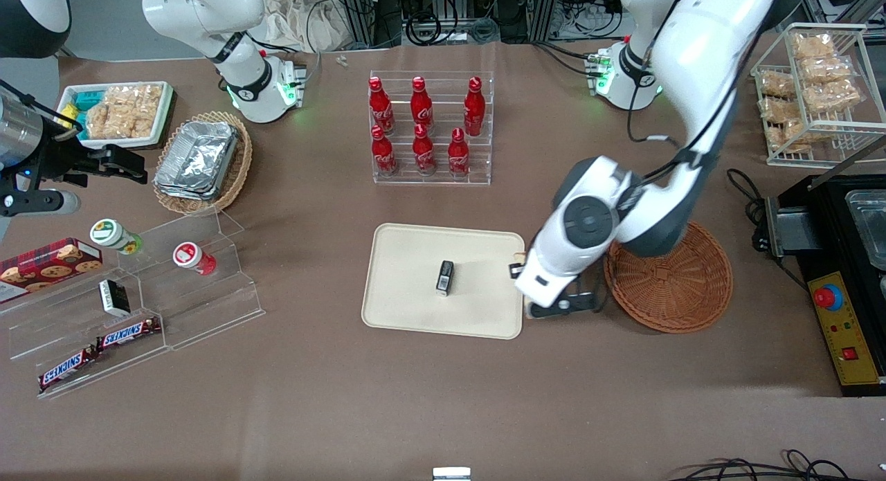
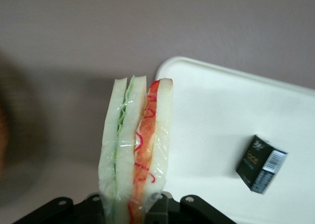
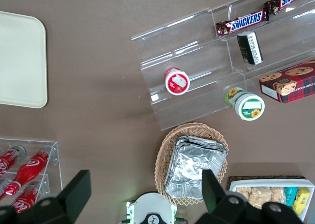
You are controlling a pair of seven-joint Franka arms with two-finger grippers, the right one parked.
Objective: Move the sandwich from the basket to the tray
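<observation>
My left gripper (image 2: 134, 210) is shut on the sandwich (image 2: 135, 140), a clear-wrapped wedge of white bread with a green layer and a red-orange filling, held on edge. In the front view the gripper (image 1: 529, 287) hangs between the reddish-brown wicker basket (image 1: 682, 287) and the cream tray (image 1: 415, 259), at the tray's edge nearest the basket; the arm hides most of the sandwich there. The basket holds nothing I can see. In the wrist view the sandwich is over the tray's rounded corner (image 2: 170, 69). A small black box (image 1: 445, 278) stands on the tray and also shows in the wrist view (image 2: 261, 163).
A clear rack of red cola bottles (image 1: 429, 128) stands farther from the camera than the tray. A tan basket of foil containers (image 1: 201, 159) and acrylic steps with snacks (image 1: 138, 287) lie toward the parked arm's end. A wire snack rack (image 1: 813, 93) and a black machine (image 1: 844, 273) flank the basket.
</observation>
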